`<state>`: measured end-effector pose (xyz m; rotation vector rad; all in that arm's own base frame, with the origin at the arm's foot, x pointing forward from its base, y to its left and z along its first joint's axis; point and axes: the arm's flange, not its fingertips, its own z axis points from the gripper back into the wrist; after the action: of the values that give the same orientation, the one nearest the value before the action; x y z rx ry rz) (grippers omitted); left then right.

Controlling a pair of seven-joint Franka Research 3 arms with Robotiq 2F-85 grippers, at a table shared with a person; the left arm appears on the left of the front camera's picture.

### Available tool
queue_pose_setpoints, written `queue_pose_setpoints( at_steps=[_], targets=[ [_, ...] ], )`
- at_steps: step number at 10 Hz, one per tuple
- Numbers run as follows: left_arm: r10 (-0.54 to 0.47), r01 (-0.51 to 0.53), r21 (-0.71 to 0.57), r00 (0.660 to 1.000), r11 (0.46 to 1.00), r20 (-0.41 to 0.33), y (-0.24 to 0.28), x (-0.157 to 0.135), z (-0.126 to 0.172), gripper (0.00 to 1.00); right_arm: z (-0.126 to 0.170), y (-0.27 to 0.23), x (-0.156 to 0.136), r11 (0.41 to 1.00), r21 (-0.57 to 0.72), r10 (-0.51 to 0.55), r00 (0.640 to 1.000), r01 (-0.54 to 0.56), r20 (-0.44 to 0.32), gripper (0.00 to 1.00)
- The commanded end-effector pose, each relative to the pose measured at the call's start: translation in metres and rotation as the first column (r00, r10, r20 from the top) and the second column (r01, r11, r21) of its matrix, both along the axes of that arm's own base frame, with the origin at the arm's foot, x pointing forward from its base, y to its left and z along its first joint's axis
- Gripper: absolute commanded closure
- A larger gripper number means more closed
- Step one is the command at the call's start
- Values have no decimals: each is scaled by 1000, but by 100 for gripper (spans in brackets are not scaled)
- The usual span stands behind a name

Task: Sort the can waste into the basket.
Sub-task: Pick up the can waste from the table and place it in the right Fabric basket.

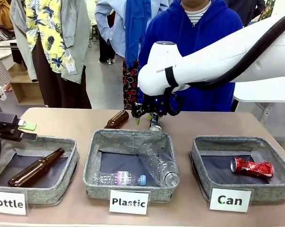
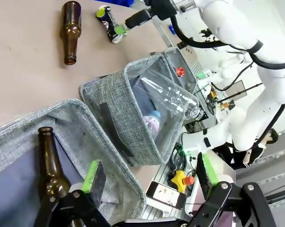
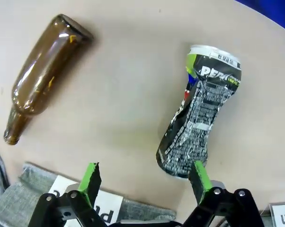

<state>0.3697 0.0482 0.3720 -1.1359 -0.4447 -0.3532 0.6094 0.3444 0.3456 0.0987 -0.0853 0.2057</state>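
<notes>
Where the can (image 3: 201,113) lies (right end effector (image 3: 144,165) agape), tabletop (image 3: 128,85) is bare.

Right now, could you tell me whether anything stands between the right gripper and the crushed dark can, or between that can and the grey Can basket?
Nothing visible does. The open right gripper hangs by the crushed dark printed can; the brown glass bottle lies apart. Only the wall of the grey fabric Can basket needs clearing.

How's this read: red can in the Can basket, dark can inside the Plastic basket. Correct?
Partly. The red can is in the Can basket, but the dark can lies on the table, outside the Plastic basket; the right wrist view shows it.
</notes>
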Motion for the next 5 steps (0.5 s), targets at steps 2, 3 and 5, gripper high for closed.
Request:
queue_pose_setpoints(
  at_steps=[2,3,5],
  targets=[
    [-8,8,-1,1000,1000,-2,-1,-3,1,0,-4,1,11,994,-82,-71,996,75,51,0],
    [-8,8,-1,1000,1000,-2,-1,-3,1,0,-6,1,11,992,-95,-80,995,86,65,0],
    [-8,8,-1,1000,1000,-2,-1,-3,1,0,-8,1,15,987,-115,-101,991,111,89,0]
  ],
)
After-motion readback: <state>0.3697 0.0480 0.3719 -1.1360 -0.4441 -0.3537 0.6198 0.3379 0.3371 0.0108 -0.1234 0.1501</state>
